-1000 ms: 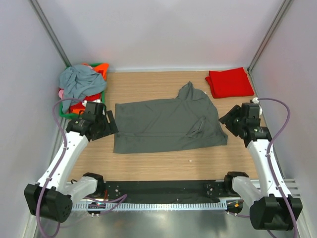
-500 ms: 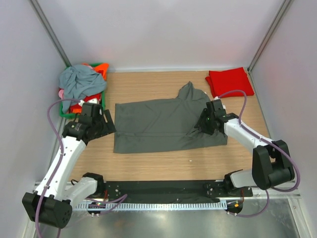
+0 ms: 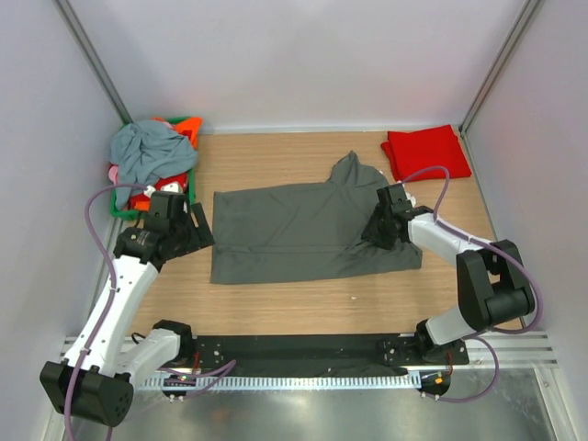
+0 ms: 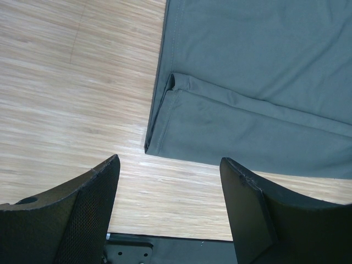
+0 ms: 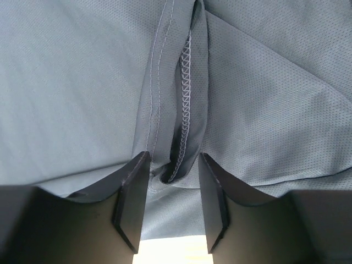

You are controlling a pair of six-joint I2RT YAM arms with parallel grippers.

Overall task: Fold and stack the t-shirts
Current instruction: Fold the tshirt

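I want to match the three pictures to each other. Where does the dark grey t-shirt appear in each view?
Top external: the dark grey t-shirt lies spread in the middle of the table.
Left wrist: it fills the upper right, above the left gripper.
Right wrist: it fills nearly the whole picture, a stitched seam running into the right gripper.
Shared landmark: its near left corner, in top and left wrist views only.

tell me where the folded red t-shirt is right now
In the top view the folded bright red cotton t-shirt lies at the far right corner of the wooden table, apart from the large charcoal-grey t-shirt spread mid-table.
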